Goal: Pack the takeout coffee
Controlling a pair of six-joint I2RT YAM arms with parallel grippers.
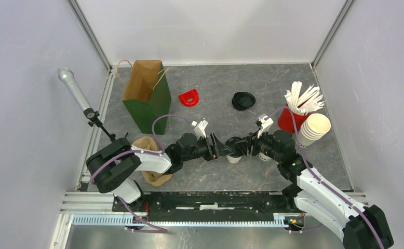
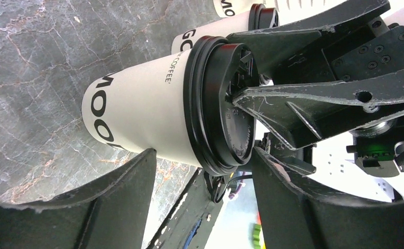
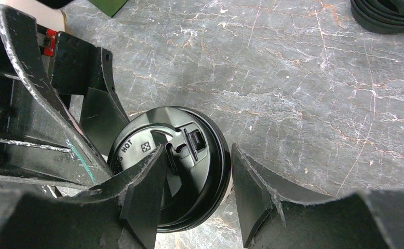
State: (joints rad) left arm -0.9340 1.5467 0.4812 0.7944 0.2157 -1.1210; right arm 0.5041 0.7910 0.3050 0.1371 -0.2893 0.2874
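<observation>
A takeout coffee cup (image 1: 234, 157), cream-white with a black lid (image 3: 189, 155), stands on the grey stone table between both grippers. In the left wrist view the cup (image 2: 143, 109) appears sideways. My left gripper (image 1: 219, 147) is rolled on its side and open. Its fingertips (image 2: 137, 176) straddle the cup's near side without clamping it. My right gripper (image 3: 197, 150) is open over the cup. One of its fingers (image 3: 143, 192) lies across the lid and the other stands just beside the rim. A second lidded cup (image 2: 215, 33) stands to the right of the first.
An open green paper bag (image 1: 147, 93) stands at the back left. A red object (image 1: 189, 97) and a stack of black lids (image 1: 243, 100) lie behind the grippers. A red cup of white sticks (image 1: 293, 116) and stacked lidless cups (image 1: 314, 129) stand at the right. A brown paper piece (image 1: 153, 176) lies under the left arm.
</observation>
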